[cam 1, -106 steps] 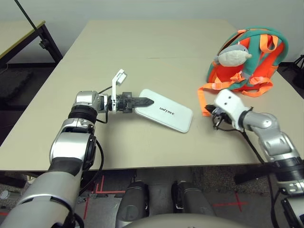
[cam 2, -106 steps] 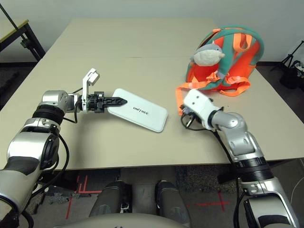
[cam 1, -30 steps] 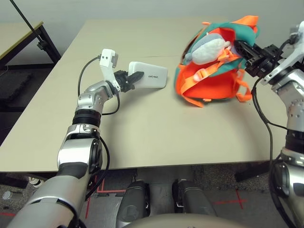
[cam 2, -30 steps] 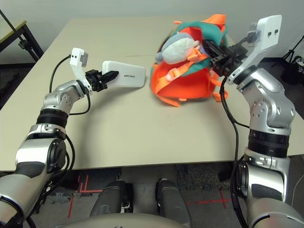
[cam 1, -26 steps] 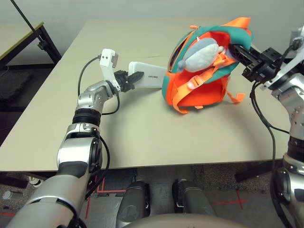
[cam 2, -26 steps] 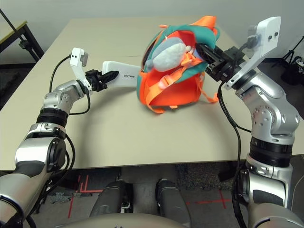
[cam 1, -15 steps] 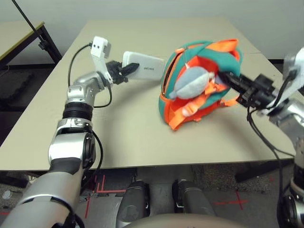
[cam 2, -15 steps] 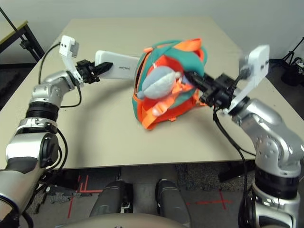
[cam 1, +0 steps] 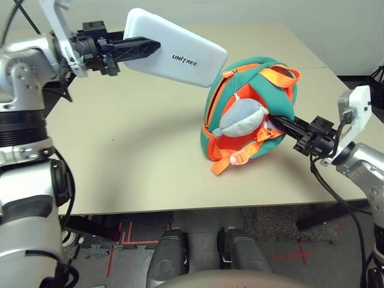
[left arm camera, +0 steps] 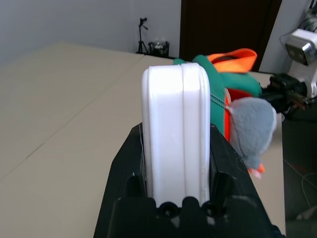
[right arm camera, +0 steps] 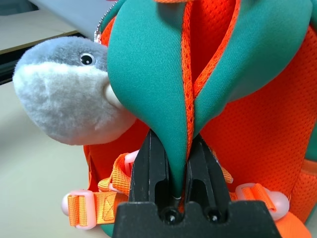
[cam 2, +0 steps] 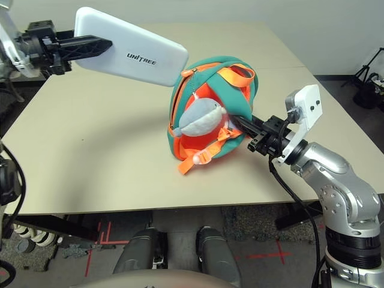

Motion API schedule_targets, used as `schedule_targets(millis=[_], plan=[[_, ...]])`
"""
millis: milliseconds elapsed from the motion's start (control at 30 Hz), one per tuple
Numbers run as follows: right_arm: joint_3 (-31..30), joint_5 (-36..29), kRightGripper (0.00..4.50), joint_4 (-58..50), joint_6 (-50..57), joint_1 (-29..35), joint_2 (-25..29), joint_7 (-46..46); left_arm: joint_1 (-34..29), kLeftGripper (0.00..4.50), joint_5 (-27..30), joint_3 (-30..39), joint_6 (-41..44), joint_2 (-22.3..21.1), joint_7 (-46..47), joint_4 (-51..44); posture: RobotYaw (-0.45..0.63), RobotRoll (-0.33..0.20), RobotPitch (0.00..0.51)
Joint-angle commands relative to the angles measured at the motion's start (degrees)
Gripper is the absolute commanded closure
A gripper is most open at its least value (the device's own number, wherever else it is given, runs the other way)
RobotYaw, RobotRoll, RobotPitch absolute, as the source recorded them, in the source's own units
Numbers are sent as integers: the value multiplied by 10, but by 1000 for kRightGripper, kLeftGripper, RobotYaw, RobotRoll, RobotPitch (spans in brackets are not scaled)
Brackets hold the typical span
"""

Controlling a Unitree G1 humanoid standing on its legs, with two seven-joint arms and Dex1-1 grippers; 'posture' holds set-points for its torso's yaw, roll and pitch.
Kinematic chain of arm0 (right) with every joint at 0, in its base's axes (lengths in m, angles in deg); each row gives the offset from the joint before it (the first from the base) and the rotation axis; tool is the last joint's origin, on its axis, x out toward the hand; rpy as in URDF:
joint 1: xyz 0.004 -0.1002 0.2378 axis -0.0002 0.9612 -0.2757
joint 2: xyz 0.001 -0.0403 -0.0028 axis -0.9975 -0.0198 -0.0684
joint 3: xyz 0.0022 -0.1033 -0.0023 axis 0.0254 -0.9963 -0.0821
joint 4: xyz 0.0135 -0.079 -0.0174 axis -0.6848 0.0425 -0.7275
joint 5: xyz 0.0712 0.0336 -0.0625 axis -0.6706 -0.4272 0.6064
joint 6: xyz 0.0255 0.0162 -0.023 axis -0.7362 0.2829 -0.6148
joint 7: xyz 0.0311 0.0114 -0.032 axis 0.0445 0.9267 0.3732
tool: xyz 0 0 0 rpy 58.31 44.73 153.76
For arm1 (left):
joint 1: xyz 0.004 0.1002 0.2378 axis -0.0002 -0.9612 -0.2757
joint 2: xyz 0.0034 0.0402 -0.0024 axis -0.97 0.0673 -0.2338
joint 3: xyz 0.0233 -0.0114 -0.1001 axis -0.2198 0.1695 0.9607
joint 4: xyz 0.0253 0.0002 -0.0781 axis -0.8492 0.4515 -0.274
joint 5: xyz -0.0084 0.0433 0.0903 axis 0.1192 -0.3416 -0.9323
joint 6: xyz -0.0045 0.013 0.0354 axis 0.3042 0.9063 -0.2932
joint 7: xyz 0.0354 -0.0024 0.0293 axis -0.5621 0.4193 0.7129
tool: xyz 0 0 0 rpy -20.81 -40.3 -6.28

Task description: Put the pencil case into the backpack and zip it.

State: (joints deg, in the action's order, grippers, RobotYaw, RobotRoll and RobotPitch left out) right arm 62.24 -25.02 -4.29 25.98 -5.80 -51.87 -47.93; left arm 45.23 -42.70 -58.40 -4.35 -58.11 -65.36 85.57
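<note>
Our left claw point(cam 1: 147, 45) clamps the stiff pencil case point(cam 1: 174, 55) by its end, held aloft. Our right claw point(cam 2: 240, 123) pinches the soft backpack point(cam 2: 210, 90); its fabric will sag, so we judge an edge grip best.

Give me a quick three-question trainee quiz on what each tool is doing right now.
1. True or false: the pencil case rests flat on the table.
2. The right tool is pinching: A) the plush shark, B) a teal flap of the backpack, C) nothing.
3. What does the left tool hold?

Key: 1. False, it is held in the air. 2. B. 3. The pencil case, gripped by one end.
</note>
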Motion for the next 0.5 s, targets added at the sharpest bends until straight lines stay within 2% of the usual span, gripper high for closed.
schedule_targets(millis=[33, 200, 500], plan=[[-9, 12, 4437, 14, -11, -7, 5, 5, -17, 3116, 21, 2, 23, -20, 4, -41, 110, 0, 60], [-16, 18, 4437, 25, -15, -17, 5, 10, -43, 3116, 56, 30, 64, -19, 38, -86, 126, 0, 62], [-20, 25, 4437, 34, -17, -27, 5, 17, -123, 3116, 147, 104, 140, 74, 164, -168, 128, 0, 65]])
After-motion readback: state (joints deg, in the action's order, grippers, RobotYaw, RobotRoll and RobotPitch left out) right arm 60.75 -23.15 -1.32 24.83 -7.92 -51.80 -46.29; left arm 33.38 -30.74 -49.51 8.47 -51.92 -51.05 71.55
